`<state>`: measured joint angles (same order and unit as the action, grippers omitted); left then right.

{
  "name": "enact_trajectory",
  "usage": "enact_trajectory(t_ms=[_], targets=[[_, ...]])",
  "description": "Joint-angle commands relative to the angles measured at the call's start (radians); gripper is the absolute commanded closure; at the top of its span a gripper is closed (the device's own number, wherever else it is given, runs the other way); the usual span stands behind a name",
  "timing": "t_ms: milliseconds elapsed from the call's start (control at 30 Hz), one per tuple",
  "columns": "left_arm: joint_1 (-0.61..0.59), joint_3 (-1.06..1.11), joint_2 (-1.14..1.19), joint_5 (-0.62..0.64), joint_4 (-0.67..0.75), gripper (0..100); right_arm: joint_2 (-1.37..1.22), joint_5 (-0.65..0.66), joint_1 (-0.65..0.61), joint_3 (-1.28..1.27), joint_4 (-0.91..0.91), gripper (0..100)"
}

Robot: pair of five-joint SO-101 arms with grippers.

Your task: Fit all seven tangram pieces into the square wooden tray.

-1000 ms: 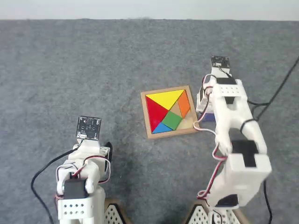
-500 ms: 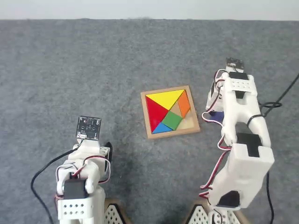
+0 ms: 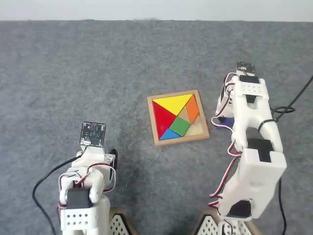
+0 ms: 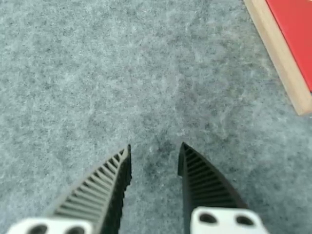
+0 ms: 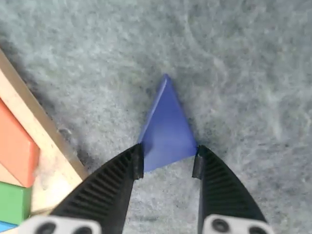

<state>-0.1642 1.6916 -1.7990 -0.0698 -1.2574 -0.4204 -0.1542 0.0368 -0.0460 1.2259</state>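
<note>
Triangle [image 5: 166, 124], blue, pinched in right jaws beside tray [image 5: 29, 109], half-hidden overhead

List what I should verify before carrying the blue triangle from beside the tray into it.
1. Right pincer shut on blue triangle: ok.
2. Triangle lifted off the carpet: cannot tell.
3. Corner slot in the tray free: ok.
4. Tan patch beside the orange piece filled: cannot tell.
5. Left pincer open, clear of the tray: ok.
</note>
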Motion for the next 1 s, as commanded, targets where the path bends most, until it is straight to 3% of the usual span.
enact_trajectory(t_ms=[0, 167, 400, 600, 967], targets=[[0.002, -0.008, -0.028, -0.006, -0.009, 85, -0.045, -0.012, 0.007, 0.066, 0.007, 82.4], [0.002, -0.008, -0.028, -0.006, -0.009, 85, -0.067, -0.026, 0.002, 0.066, 0.007, 82.5], [0.002, -0.008, -0.028, -0.006, -0.009, 85, -0.064, -0.144, -0.018, 0.080, 0.005, 82.6], [0.002, -0.008, -0.028, -0.006, -0.009, 85, -0.064, -0.319, -0.048, 0.129, 0.015, 82.6], [0.002, -0.008, -0.028, -0.006, -0.009, 85, -0.073, -0.362, -0.047, 0.203, 0.082, 78.3]])
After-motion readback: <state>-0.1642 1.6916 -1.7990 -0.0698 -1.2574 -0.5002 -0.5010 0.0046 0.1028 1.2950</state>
